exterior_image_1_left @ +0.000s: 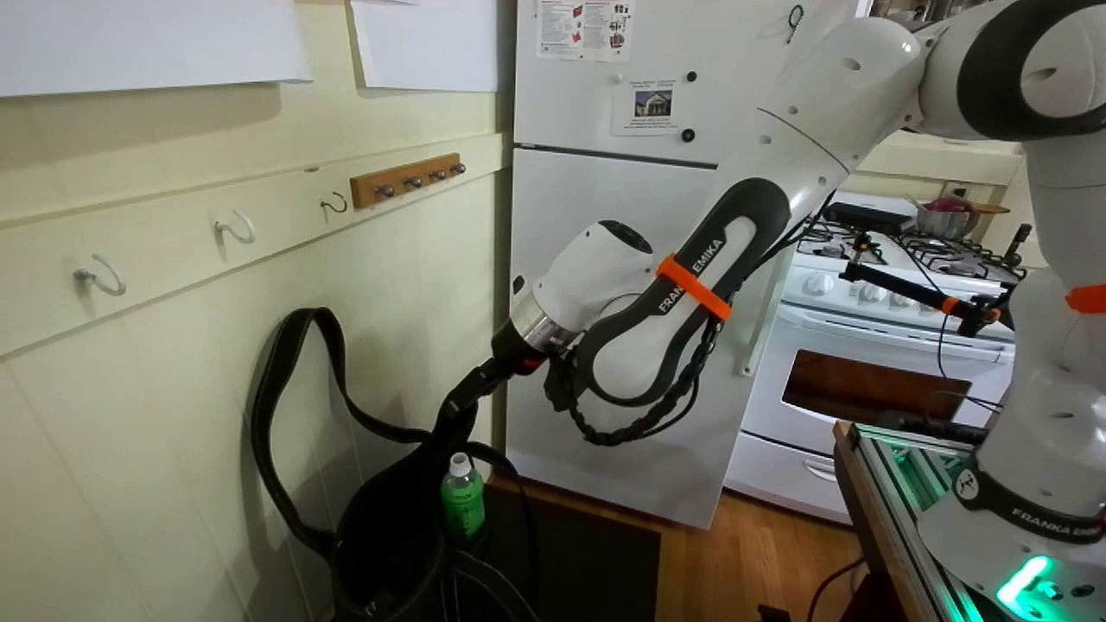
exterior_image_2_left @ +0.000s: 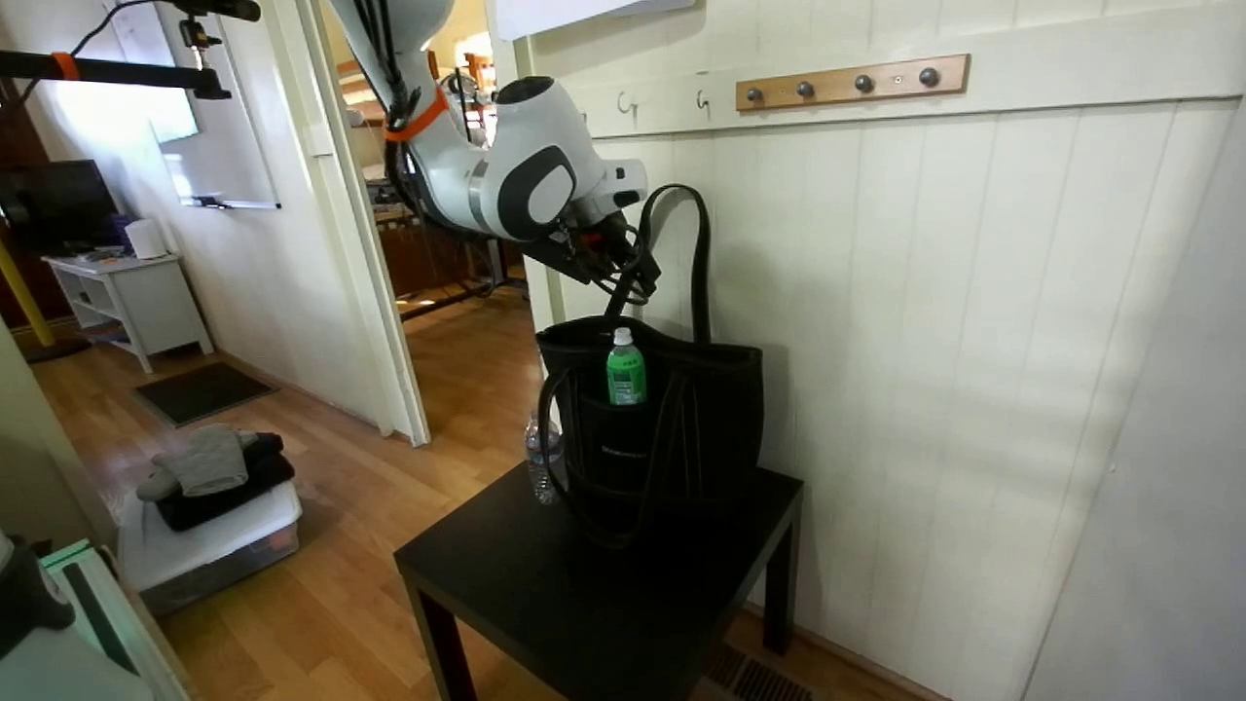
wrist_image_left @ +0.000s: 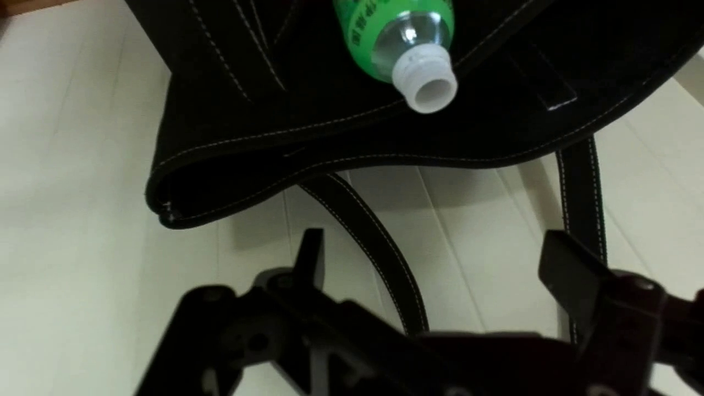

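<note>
Two fingers (wrist_image_left: 312,257) spread way wide; we see a black, white-stitched strap (wrist_image_left: 383,248) slanting across their gap, lower-middle wrist view.

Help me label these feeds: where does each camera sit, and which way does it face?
Exterior view: stands apart from the arm, facing the fridge and stove; arm and base show.
Exterior view: also apart, facing table and wall; outer arm and likely base show.
Wrist view: on the arm, facing the bag; the open claw shows.
Both exterior views share bag, green bottle, hook rack.
</note>
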{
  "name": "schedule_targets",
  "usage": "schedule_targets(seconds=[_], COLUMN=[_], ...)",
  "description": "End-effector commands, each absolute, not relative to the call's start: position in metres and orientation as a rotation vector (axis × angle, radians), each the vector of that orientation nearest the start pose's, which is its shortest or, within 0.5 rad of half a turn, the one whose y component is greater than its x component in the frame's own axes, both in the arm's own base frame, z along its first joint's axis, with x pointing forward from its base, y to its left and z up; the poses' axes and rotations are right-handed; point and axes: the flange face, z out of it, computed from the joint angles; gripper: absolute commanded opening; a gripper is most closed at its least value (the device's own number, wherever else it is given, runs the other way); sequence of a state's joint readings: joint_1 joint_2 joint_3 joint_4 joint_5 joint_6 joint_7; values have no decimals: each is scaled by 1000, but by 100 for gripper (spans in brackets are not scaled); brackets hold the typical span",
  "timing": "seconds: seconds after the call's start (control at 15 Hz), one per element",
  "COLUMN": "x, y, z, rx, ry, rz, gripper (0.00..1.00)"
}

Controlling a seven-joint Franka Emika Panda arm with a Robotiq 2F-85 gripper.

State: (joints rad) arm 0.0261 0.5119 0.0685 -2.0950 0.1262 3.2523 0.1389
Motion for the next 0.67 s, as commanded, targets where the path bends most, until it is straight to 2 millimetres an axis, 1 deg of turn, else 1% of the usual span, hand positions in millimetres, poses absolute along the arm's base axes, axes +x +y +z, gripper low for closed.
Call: schedule_targets(seconds=[0.0,0.2,0.4,0.6], x=[596,583,573,565], y=[23,13,3,-9], z=[267,280,294,300], rx=[-2944,-2990,-3014,-3048], ry=[199,108,-10,-83], rz=[-779,-612,-482,-374], gripper=[100,100,100,100])
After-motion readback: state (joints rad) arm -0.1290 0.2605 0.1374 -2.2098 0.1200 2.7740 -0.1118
